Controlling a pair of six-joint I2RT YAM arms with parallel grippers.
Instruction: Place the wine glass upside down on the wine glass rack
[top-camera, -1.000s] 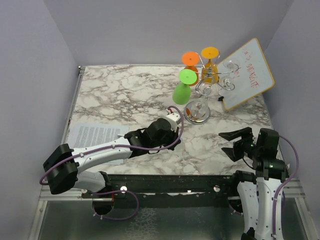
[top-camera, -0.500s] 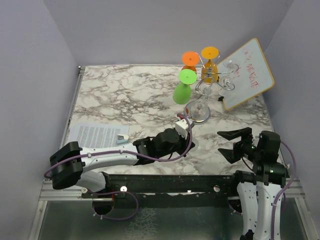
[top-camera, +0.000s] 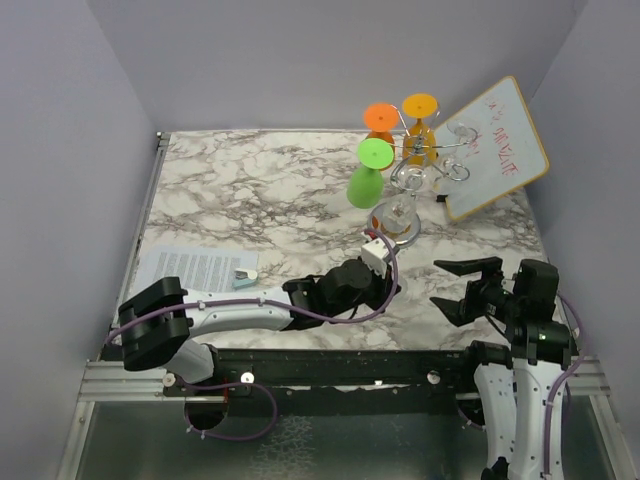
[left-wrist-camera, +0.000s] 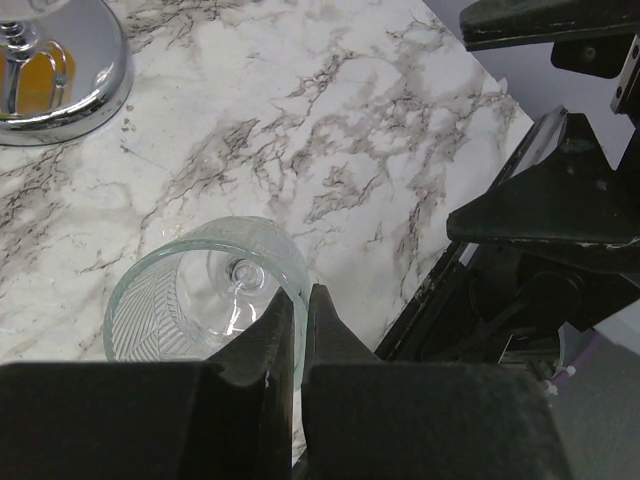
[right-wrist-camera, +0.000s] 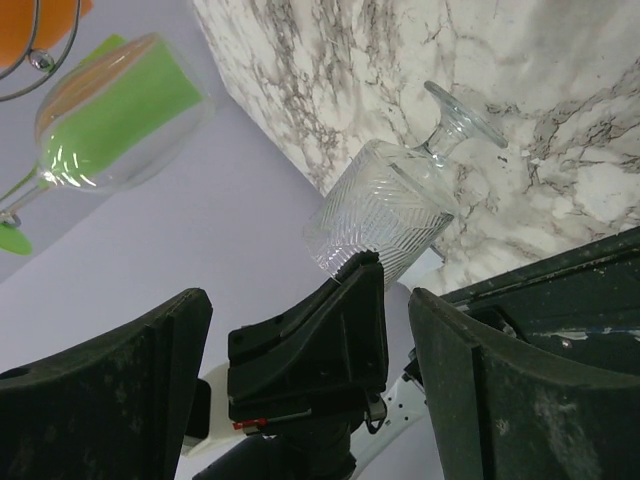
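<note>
A clear ribbed wine glass (left-wrist-camera: 190, 300) is upright back from the table's front edge, its rim pinched between my left gripper's (left-wrist-camera: 300, 300) shut fingers. In the top view that gripper (top-camera: 382, 285) is just in front of the wine glass rack (top-camera: 420, 165), a silver wire stand with a shiny disc base (left-wrist-camera: 50, 70). In the right wrist view the glass (right-wrist-camera: 385, 215) shows with its foot at or just above the marble. My right gripper (top-camera: 458, 288) is open and empty, a short way right of the glass, its jaws facing it.
The rack holds a green (top-camera: 368, 175), an orange (top-camera: 380, 118) and a yellow glass (top-camera: 420, 125) upside down. A tilted whiteboard (top-camera: 495, 145) stands behind it at the right. A printed sheet (top-camera: 195, 270) lies front left.
My left arm has swung right with the glass, ending close to the right gripper. The right gripper has shifted slightly left and stays open.
</note>
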